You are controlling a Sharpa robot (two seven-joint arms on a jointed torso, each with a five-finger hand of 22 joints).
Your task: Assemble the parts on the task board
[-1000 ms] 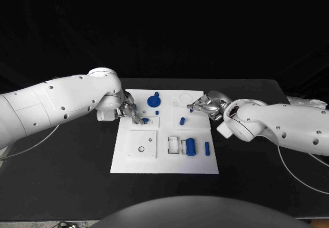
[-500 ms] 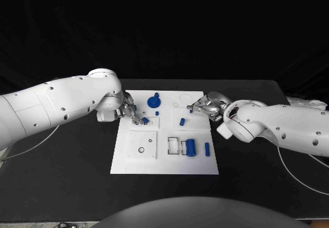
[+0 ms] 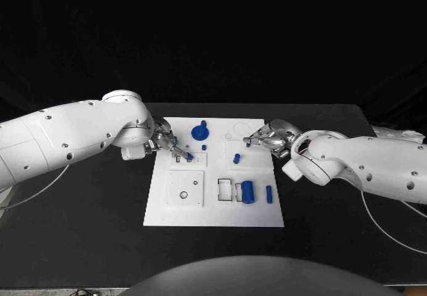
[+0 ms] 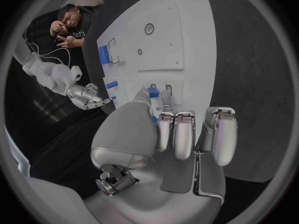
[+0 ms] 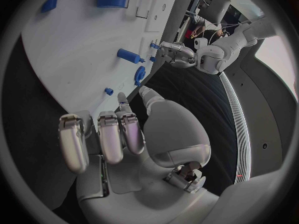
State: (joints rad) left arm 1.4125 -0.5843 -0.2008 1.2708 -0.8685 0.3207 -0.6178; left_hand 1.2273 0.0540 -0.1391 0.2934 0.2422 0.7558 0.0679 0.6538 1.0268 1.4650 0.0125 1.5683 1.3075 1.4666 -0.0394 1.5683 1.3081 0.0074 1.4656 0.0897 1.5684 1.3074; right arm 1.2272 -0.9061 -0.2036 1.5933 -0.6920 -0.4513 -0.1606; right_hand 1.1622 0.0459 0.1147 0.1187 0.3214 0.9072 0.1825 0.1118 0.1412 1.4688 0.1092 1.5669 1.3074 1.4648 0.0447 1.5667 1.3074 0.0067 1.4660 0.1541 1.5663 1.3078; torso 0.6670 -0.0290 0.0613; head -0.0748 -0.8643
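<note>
The white rectangular task board lies in the middle of the black desk. The left robot hand sits over the board's left far part, touching with its thumb a small blue peg at a small square recess; in the left wrist view the same blue peg stands at the fingertips, with the other fingers curled side by side. The right robot hand rests at the board's right far edge, its fingers drawn in close together with nothing visible in them. On the board, a round blue gear-like part stands near the far edge, a short blue cylinder lies just beside the right robot hand, and a larger blue cylinder and a slim blue bar lie near the right front.
</note>
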